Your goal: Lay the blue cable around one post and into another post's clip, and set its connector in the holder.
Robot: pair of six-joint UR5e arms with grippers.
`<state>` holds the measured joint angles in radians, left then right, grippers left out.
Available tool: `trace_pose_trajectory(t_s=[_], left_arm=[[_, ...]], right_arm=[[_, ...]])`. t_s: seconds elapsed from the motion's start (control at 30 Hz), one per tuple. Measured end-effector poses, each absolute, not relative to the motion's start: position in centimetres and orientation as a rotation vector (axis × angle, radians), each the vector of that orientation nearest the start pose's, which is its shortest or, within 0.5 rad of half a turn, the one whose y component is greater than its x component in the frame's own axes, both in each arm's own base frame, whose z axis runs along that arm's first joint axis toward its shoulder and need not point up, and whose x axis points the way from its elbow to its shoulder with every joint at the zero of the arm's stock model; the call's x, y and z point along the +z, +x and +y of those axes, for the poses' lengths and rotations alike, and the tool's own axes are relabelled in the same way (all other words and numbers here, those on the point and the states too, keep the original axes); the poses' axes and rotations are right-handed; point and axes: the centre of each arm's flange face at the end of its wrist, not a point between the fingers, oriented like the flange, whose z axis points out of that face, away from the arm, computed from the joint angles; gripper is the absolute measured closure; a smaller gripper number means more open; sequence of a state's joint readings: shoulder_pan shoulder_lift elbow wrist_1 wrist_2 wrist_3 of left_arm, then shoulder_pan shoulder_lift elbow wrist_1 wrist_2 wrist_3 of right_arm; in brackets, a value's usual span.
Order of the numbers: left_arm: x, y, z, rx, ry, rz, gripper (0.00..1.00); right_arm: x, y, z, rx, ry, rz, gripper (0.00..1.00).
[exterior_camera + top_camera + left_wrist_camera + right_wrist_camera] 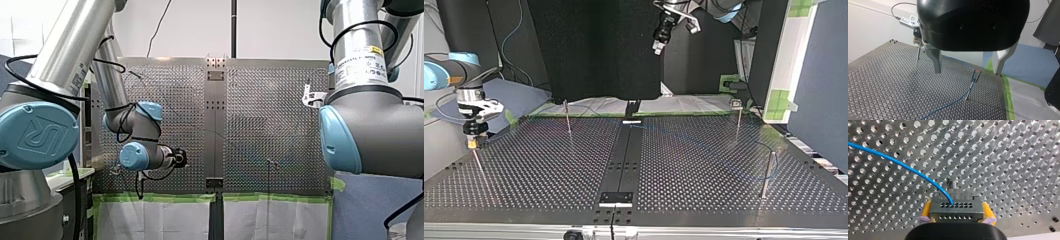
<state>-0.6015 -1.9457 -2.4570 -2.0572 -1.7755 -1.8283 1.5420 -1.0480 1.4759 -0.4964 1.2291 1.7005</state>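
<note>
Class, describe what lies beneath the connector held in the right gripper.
A metal post top and the perforated table show beyond the connector; whatever sits directly beneath it is covered.

The perforated table's [549, 175] middle is lying open. Posts are breaking it up in the top view: a thin post [568, 120] far left, a box-topped post [737, 122] far right, a near-right post [766, 175]. The blue cable [953, 102] is trailing low across the holes. My left gripper [657, 47] is hanging high, clear; my right gripper [472, 144], clamping the connector [956, 208], is crowding the left-edge post [479, 167].
</note>
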Motion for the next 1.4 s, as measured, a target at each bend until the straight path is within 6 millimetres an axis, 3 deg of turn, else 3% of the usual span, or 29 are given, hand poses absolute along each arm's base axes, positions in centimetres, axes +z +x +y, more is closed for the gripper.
trace_pose_trajectory(t_s=[1.4], left_arm=[[6.92, 22.79, -29.29, -0.446, 0.147, 1.758, 0.0]], right_arm=[[27.89, 15.31, -67.37, 1.581, 1.344, -1.069, 0.73]])
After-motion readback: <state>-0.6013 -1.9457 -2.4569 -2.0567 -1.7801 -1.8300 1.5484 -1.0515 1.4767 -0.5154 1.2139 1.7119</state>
